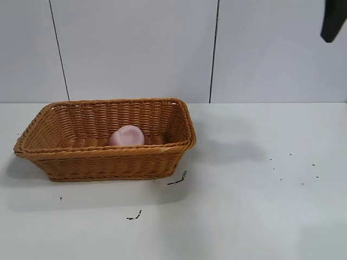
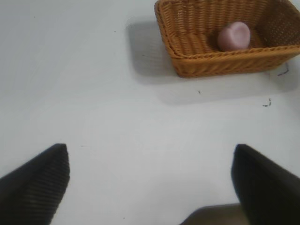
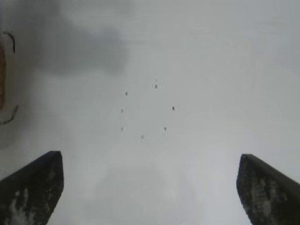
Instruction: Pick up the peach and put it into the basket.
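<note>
The pale pink peach (image 1: 127, 136) lies inside the orange-brown wicker basket (image 1: 103, 157) at the left of the table, near its front wall. The left wrist view shows the peach (image 2: 234, 36) in the basket (image 2: 206, 58) from a distance. My left gripper (image 2: 151, 161) is open and empty over bare table, well away from the basket. My right gripper (image 3: 150, 173) is open and empty, high above the table's right side; a dark finger (image 1: 332, 20) shows at the top right of the exterior view.
Small dark scraps lie on the white table (image 1: 260, 216) in front of the basket (image 1: 178, 179) (image 1: 134, 216). A scatter of dark specks (image 1: 295, 168) marks the right side. A panelled wall stands behind.
</note>
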{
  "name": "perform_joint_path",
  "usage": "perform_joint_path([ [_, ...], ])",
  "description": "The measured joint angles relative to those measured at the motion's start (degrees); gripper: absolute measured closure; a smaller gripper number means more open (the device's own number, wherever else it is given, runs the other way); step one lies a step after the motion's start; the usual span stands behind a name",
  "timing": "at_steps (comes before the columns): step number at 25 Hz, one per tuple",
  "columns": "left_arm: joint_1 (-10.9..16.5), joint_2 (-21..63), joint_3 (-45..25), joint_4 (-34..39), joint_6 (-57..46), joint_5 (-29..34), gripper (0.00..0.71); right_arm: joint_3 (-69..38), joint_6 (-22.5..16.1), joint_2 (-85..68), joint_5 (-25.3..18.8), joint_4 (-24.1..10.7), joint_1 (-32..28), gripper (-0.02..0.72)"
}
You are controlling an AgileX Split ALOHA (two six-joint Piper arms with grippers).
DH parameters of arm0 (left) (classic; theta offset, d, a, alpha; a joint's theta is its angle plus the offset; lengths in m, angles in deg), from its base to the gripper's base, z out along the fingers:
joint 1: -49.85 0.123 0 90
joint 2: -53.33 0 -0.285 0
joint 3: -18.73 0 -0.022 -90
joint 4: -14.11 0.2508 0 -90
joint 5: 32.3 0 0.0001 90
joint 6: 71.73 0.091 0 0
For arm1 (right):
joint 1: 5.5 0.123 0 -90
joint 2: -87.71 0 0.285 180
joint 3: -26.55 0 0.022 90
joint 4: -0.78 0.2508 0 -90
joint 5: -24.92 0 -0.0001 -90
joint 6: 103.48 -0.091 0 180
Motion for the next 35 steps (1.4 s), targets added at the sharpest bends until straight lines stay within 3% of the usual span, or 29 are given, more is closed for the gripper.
perform_joint_path([
  [7, 0.0, 0.0, 0.0, 0.0, 0.0, 0.0, 0.018, -26.6, 0.4, -28.6, 1.2, 0.0, 0.0, 0.014],
  [15, 0.0, 0.0, 0.0, 0.0, 0.0, 0.0, 0.018, -46.5, 0.4, -62.6, 11.1, -0.2, 0.0, 0.014],
  [23, 0.0, 0.0, 0.0, 0.0, 0.0, 0.0, 0.018, -48.4, -0.3, -81.1, 11.1, -0.4, 0.0, 0.014],
  [35, 0.0, 0.0, 0.0, 0.0, 0.0, 0.0, 0.018, -48.5, -0.4, -82.2, 11.2, -0.3, 0.0, 0.014],
])
